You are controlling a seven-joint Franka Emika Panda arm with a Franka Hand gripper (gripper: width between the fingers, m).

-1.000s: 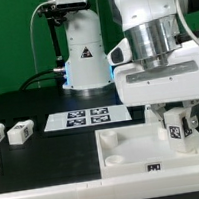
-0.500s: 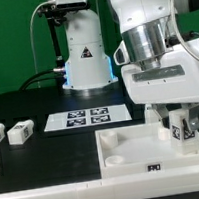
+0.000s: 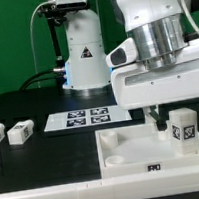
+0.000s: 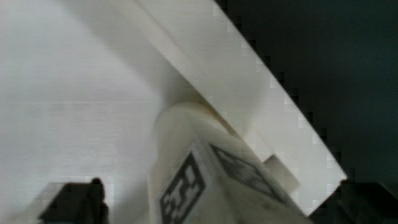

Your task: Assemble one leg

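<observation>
We reckon it's nearly done: the leg [image 3: 183, 128] stands upright at the near corner of the white tabletop panel [image 3: 125, 163], on the exterior view's right, apparently seated in its socket. Whether it's fully home we can't tell. The pincer [image 3: 180, 118] hangs over it w/ jaws apart, gripping nothing; one finger [image 3: 156, 120] is clear of the leg. The far corner socket [image 3: 114, 141] is empty. Spare legs [image 3: 19, 131] lie on the surface [image 3: 54, 153], close together.
</observation>
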